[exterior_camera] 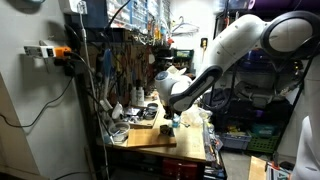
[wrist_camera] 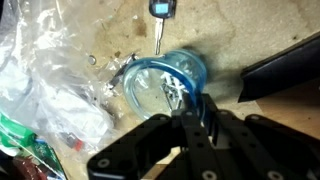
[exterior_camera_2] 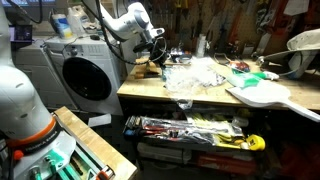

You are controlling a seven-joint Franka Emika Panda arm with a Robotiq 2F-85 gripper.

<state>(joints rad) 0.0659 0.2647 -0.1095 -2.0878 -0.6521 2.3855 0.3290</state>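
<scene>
I'm looking down into a small blue cup in the wrist view. It is see-through blue plastic with a round rim, standing upright with its mouth open to the camera. Something pale and glinting lies at its bottom, but I cannot tell what. It stands on the stained wooden bench top, with crumpled clear plastic just beside it on one side. The metal blade of a key points at its rim from the far side. In an exterior view I see the cup only as a small blue spot on the bench.
</scene>
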